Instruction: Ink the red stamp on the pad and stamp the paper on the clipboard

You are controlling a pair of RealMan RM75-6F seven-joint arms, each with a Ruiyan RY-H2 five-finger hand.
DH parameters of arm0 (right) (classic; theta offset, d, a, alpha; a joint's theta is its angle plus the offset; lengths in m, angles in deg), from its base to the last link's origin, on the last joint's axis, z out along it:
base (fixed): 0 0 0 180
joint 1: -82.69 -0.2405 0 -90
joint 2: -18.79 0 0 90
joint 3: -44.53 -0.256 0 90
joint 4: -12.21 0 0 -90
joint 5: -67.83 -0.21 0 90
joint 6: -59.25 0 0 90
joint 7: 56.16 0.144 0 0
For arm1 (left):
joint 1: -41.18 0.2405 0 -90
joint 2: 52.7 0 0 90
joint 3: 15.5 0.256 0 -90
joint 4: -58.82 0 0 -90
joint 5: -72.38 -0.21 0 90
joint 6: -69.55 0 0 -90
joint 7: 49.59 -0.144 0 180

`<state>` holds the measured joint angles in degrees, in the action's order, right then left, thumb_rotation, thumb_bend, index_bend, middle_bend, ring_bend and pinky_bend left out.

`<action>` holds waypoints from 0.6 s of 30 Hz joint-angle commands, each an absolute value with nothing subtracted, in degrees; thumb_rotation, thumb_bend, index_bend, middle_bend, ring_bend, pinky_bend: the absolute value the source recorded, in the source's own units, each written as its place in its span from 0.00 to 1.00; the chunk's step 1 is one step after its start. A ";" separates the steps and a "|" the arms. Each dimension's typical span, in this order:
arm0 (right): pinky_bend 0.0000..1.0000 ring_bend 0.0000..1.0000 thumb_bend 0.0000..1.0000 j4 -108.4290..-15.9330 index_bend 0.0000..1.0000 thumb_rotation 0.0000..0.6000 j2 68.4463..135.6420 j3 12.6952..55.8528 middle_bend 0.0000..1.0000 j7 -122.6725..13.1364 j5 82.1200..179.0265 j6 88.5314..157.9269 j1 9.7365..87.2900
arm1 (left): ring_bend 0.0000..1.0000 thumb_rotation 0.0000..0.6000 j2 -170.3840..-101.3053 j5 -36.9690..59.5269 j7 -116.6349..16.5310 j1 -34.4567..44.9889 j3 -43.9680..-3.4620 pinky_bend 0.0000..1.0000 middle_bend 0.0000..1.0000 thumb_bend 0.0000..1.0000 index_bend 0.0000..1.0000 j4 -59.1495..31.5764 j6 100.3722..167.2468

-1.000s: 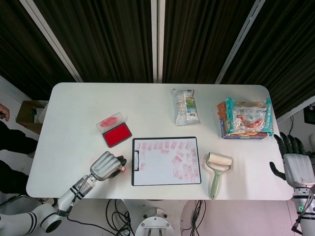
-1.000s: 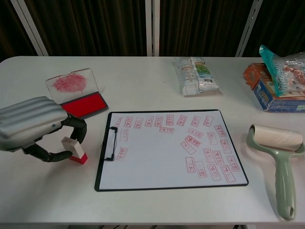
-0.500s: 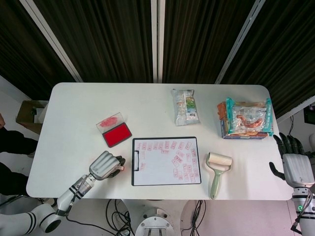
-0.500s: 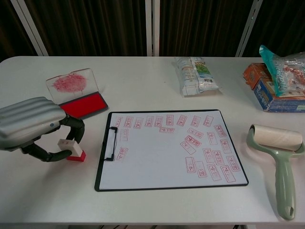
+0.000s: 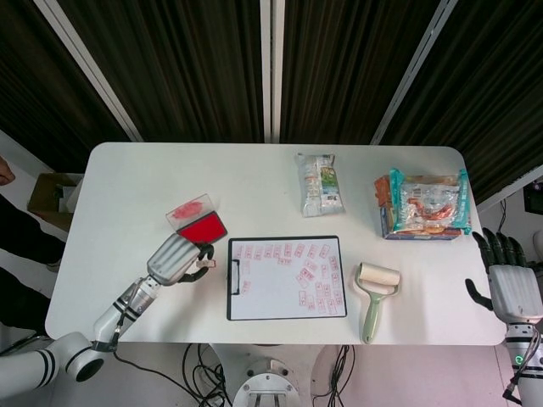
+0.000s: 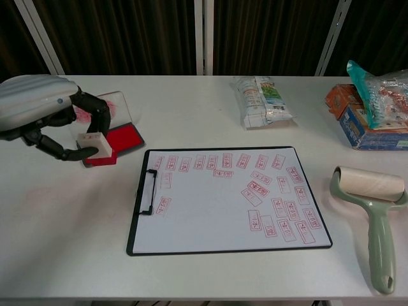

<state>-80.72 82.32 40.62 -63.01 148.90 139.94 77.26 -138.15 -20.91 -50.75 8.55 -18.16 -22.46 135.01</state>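
Left robot hand (image 6: 38,108): silver ribbed shell w/ black fingers; white arm, black bands.

**What you couldn't really make out here**

The left hand (image 6: 44,115) covered the near-left corner of the ink pad (image 6: 121,138), and the red stamp (image 6: 97,146) sat half buried in its fingers, so whether its base touched the pad was anyone's guess. The head view cut the right hand (image 5: 509,284) off at the frame's edge. The red marks on the paper (image 6: 233,197) were too small to read. The snack box (image 6: 366,124) ran off the chest view's right side, and the lint roller (image 6: 376,217) handle nearly reached the bottom.
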 commanded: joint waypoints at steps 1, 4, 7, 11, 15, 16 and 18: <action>0.00 0.00 0.26 -80.80 0.00 1.00 82.20 40.59 0.00 -62.92 148.88 140.06 77.33 | 1.00 1.00 -140.08 -16.46 -45.82 4.60 -22.64 1.00 0.62 0.48 0.60 -19.00 130.96; 0.00 0.00 0.26 -80.85 0.00 1.00 81.97 40.54 0.00 -62.85 148.79 140.15 77.41 | 1.00 1.00 -142.23 -13.66 -44.45 2.19 -23.68 1.00 0.63 0.48 0.60 -15.28 126.47; 0.00 0.00 0.26 -80.71 0.00 1.00 81.70 40.36 0.00 -62.71 148.39 140.08 77.44 | 1.00 1.00 -144.56 -11.40 -43.76 0.15 -24.11 1.00 0.63 0.48 0.60 -11.71 122.51; 0.00 0.00 0.26 -80.55 0.00 1.00 81.44 40.22 0.00 -62.52 147.88 139.56 77.29 | 1.00 1.00 -147.95 -10.01 -44.43 -1.46 -24.66 1.00 0.63 0.48 0.60 -6.14 121.27; 0.00 0.00 0.26 -80.29 0.00 1.00 81.40 40.16 0.00 -62.27 147.58 139.41 77.31 | 1.00 1.00 -149.95 -8.86 -44.80 -2.04 -24.77 1.00 0.63 0.48 0.60 -2.02 120.79; 0.00 0.00 0.26 -80.21 0.00 1.00 81.39 40.14 0.00 -62.25 147.47 139.37 77.32 | 1.00 1.00 -150.22 -8.72 -44.81 -2.06 -24.69 1.00 0.63 0.48 0.61 -1.22 120.77; 0.00 0.00 0.26 -80.11 0.00 1.00 81.36 40.08 0.00 -62.19 147.30 139.30 77.32 | 1.00 1.00 -150.69 -8.36 -44.25 -2.05 -24.53 1.00 0.64 0.48 0.61 0.12 120.65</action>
